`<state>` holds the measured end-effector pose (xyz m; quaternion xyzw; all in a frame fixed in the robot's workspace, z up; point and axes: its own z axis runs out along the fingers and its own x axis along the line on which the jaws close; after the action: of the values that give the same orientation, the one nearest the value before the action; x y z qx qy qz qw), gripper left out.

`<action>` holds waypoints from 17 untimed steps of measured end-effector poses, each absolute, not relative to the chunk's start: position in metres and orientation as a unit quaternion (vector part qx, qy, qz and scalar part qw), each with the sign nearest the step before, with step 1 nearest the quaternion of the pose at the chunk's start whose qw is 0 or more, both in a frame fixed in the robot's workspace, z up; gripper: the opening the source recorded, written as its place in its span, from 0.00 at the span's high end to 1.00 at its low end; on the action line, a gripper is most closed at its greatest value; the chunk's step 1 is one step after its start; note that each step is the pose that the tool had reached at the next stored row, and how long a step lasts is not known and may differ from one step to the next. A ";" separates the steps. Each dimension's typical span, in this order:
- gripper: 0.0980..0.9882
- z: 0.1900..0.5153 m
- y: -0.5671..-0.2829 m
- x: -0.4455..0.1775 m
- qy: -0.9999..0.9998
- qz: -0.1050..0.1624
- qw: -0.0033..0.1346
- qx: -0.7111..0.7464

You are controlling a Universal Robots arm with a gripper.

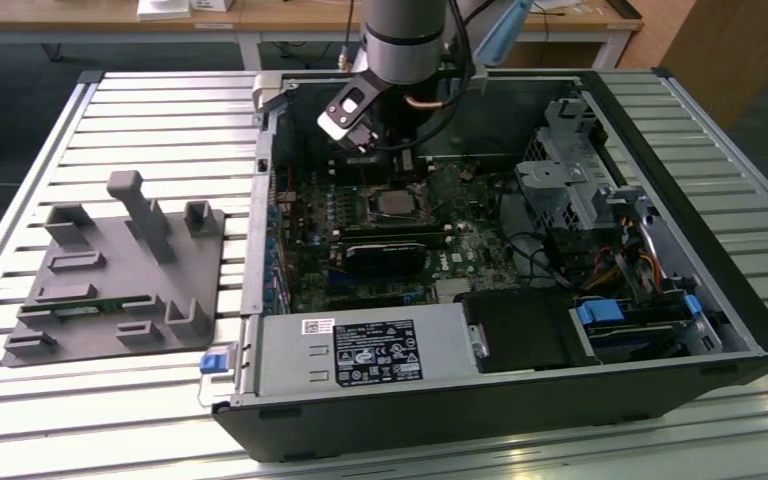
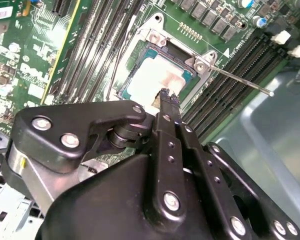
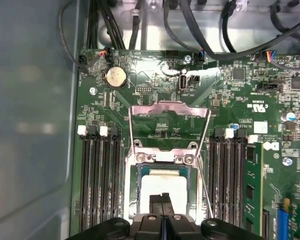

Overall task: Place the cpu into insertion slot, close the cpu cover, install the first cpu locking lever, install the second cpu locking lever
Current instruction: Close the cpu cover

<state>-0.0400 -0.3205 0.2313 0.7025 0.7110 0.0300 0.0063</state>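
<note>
The cpu (image 3: 165, 184), a pale silver square, lies flat in the insertion slot (image 3: 132, 180) on the green motherboard. The cpu (image 2: 152, 80) lies just beyond my fingertips in the second wrist view. The cpu cover (image 3: 170, 105) is swung open and stands back from the socket on its hinge. One thin locking lever (image 2: 240, 80) sticks out free beside the socket, and another lever (image 3: 205, 186) runs along the socket's side. My gripper (image 3: 162, 198) is shut with nothing between its fingers, its tips (image 2: 167, 95) just over the chip's edge. The arm (image 1: 398, 50) reaches down into the open case above the socket (image 1: 391, 205).
Long black memory slots (image 3: 97, 185) flank the socket on both sides. The case holds a power supply (image 1: 357, 350), a drive cage (image 1: 571, 170) and loose cables (image 1: 611, 265). A grey fixture (image 1: 111, 275) sits on the slatted table at the exterior view's left.
</note>
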 end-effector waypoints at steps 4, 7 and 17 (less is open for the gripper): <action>0.99 0.242 -0.320 -0.040 0.711 0.030 0.006 0.702; 0.99 0.253 -0.320 -0.040 0.711 0.030 0.006 0.702; 0.99 0.270 -0.331 -0.040 0.711 0.031 0.005 0.702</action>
<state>-0.0401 -0.3309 0.2696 0.7025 0.7110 0.0310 0.0053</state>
